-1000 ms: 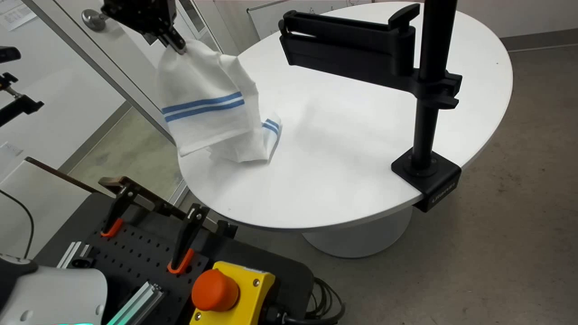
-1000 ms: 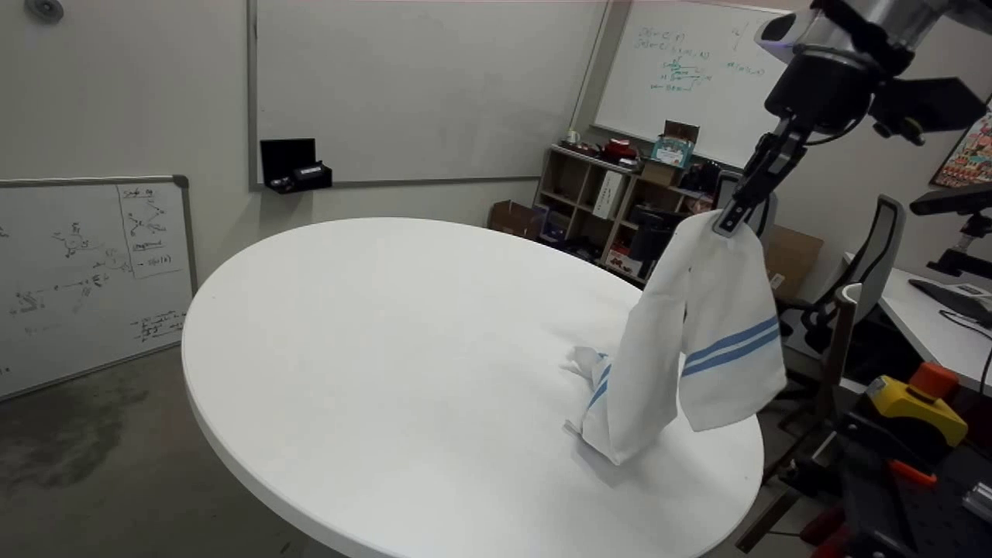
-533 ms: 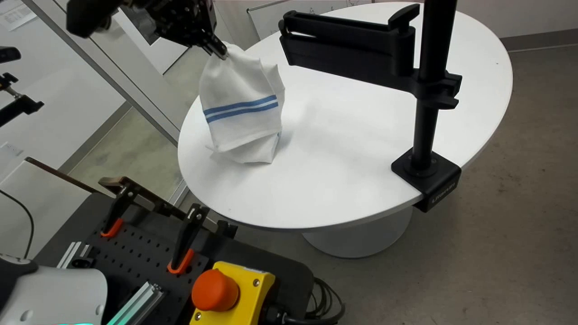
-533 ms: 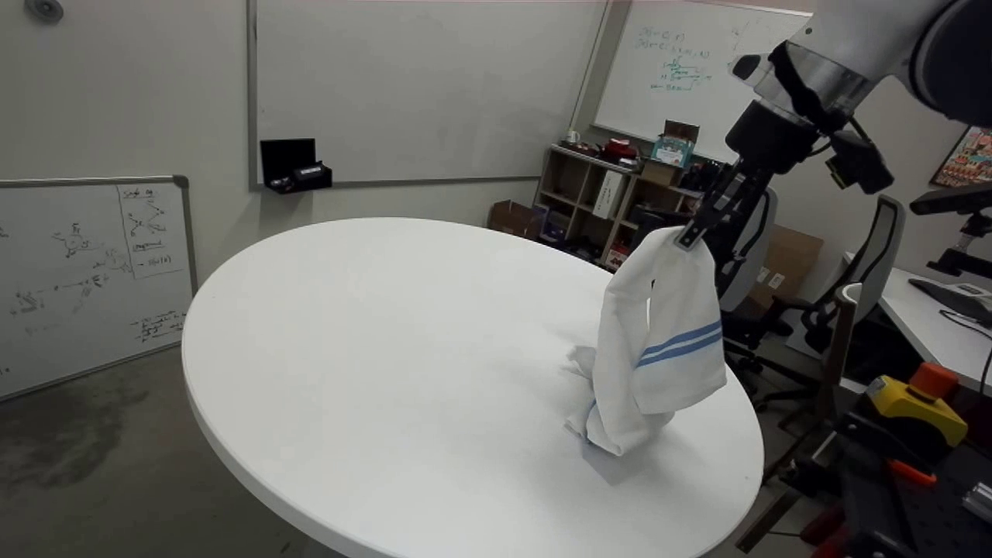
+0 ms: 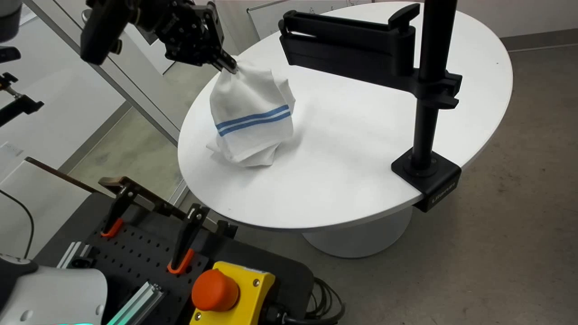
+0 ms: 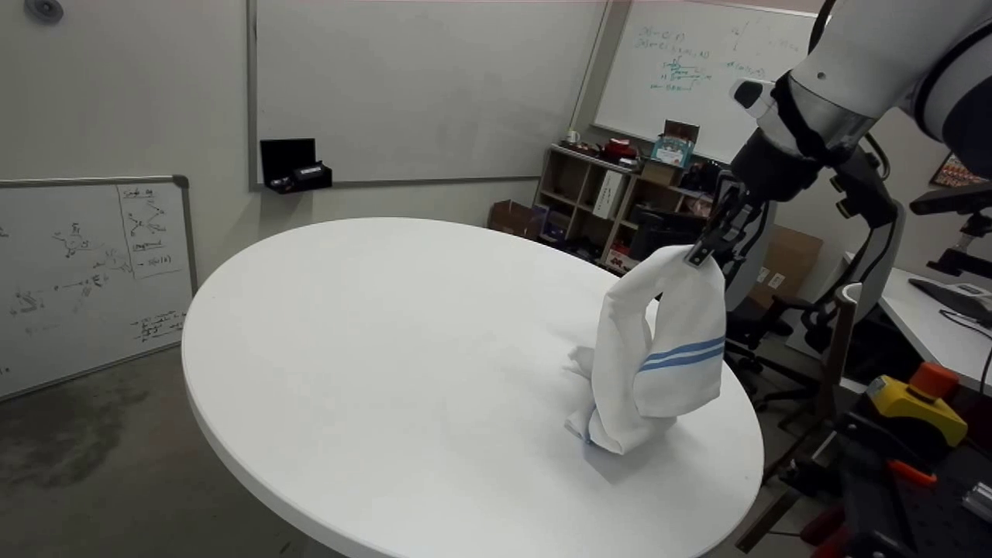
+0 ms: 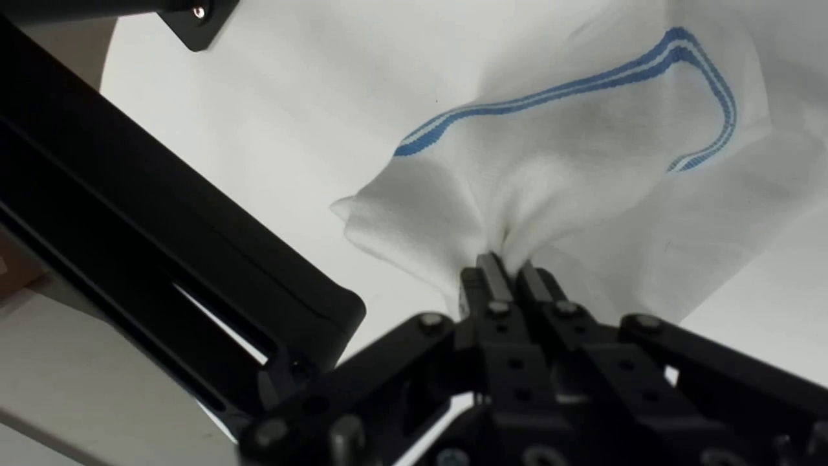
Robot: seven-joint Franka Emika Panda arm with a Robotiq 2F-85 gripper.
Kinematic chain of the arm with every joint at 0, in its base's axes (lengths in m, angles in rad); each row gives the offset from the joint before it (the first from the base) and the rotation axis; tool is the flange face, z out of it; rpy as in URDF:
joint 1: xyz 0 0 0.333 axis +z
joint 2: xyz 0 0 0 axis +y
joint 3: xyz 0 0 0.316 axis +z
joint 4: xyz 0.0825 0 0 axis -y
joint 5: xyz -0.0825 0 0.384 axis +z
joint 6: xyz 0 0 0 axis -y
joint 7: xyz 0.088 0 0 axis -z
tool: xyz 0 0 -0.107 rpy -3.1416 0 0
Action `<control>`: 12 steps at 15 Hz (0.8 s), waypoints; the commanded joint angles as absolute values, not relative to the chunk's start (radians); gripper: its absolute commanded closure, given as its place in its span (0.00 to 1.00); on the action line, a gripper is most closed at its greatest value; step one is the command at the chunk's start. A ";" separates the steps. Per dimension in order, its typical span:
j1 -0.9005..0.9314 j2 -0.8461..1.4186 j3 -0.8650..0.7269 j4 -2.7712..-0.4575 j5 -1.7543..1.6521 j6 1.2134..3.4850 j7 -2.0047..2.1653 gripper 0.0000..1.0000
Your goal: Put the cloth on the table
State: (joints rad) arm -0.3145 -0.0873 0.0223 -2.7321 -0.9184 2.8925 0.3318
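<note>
The cloth is white with a pair of blue stripes. It also shows in an exterior view and in the wrist view. My gripper is shut on the upper part of the cloth, also seen with its jaws pinching a fold. In the wrist view the jaws hold gathered fabric between them. The cloth hangs in folds, and its lower part rests bunched on the round white table, near the table edge. The table also shows in an exterior view. The fabric inside the jaws is partly hidden.
A black post is clamped to the table edge, with a folded black arm over the tabletop. That arm shows close beside my gripper in the wrist view. A yellow box with an orange button sits on the dark bench.
My gripper has moved farther over the table and lower, still holding the cloth. The hanging part has come down, and the cloth folds over its bunched lower part.
</note>
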 commanded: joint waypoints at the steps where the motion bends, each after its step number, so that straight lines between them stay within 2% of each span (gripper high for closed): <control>1: -0.318 -0.063 0.039 -2.727 -0.995 2.856 0.434 0.68; 10: -0.307 -0.017 0.041 -2.730 -0.988 2.829 0.482 0.02; 12: -0.306 0.000 0.039 -2.735 -0.958 2.843 0.474 0.00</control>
